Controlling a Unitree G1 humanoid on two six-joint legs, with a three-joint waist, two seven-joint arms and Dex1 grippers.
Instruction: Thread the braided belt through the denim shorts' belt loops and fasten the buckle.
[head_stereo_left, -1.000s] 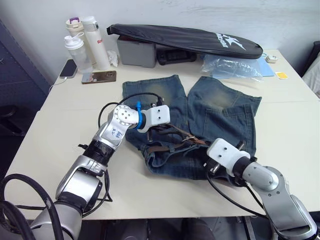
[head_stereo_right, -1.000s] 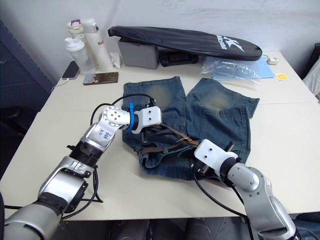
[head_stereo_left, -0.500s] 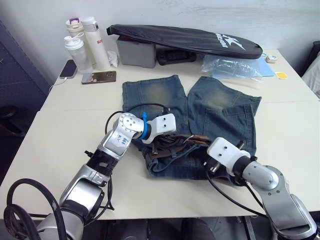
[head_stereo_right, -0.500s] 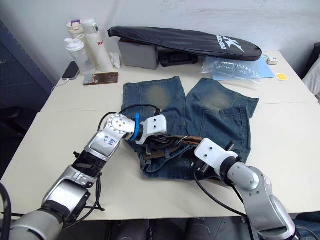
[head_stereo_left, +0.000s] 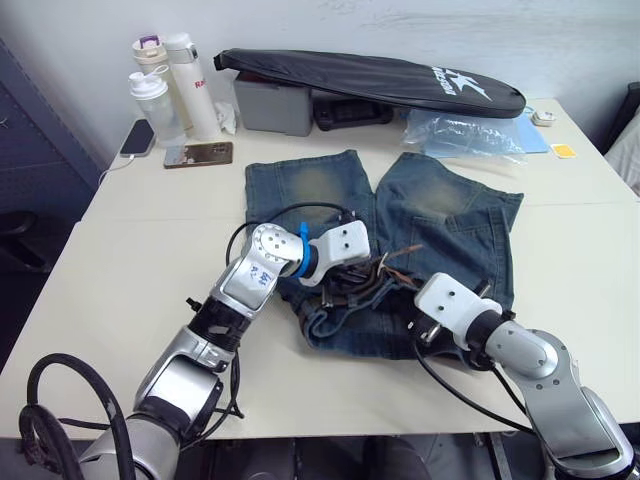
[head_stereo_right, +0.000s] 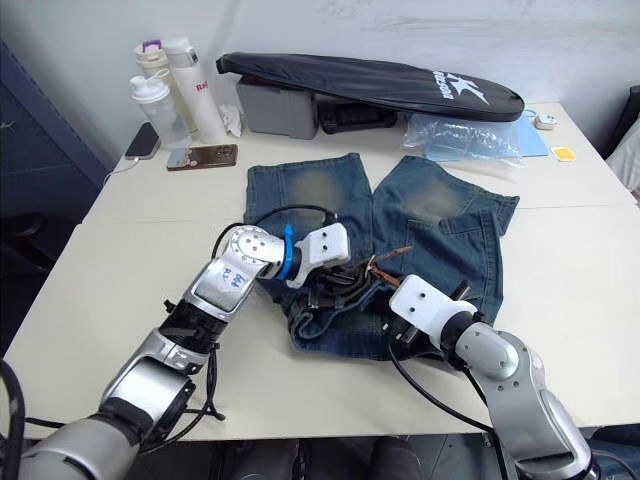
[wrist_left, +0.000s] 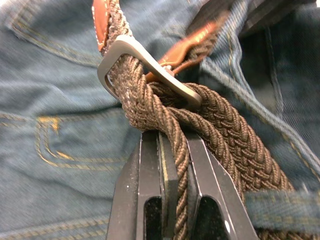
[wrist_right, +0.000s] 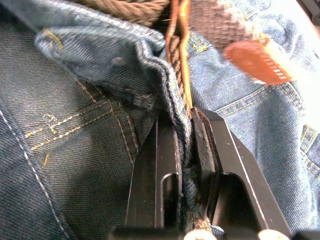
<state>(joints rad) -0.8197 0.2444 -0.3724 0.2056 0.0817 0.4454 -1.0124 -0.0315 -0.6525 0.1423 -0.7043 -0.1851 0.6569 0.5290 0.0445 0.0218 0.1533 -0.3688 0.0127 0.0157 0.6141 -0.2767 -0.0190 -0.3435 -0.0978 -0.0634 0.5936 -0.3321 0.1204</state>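
Left wrist view shows the left gripper (wrist_left: 167, 150) squeezed tight on the braided belt (wrist_left: 220, 125), right below the silver buckle (wrist_left: 145, 62). Most of the belt is bunched up, so where it runs is hard to follow. The right gripper (wrist_right: 182, 130) pinches the waistband of the denim shorts (wrist_right: 75, 150) with belt inside the fold. Both grippers sit at the near, crumpled waist (head_stereo_left: 360, 320). The belt's tip (head_stereo_left: 405, 252) pokes up and away to the right. The shorts' legs point to the table's far side.
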